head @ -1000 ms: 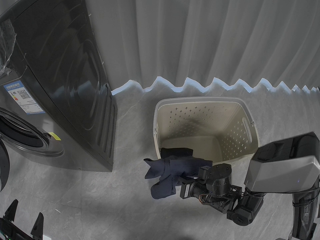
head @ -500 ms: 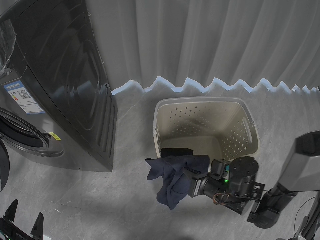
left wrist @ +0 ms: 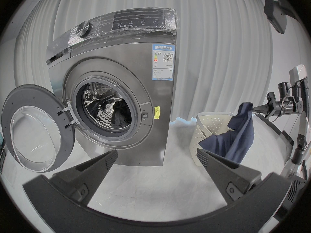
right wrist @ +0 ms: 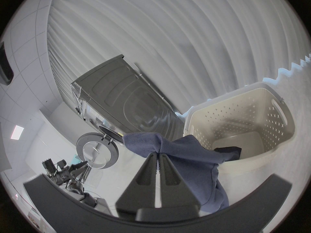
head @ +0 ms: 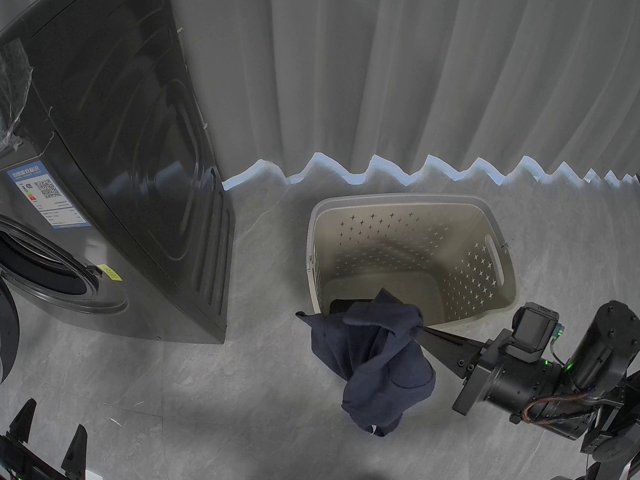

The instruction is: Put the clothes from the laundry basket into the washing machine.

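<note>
A cream laundry basket stands on the floor right of the dark washing machine. My right gripper is shut on a navy garment, which hangs over the basket's near rim and down outside it. A black piece lies inside the basket. The washer's round door is swung open, and dark clothing lies in the drum. My left gripper is open and holds nothing, low in front of the washer.
White curtains hang behind the basket and the washer. Bare grey floor lies between the basket and the washer's front.
My right arm has drawn back to the right, lifting the navy garment higher and farther out of the basket. The left arm has not moved.
</note>
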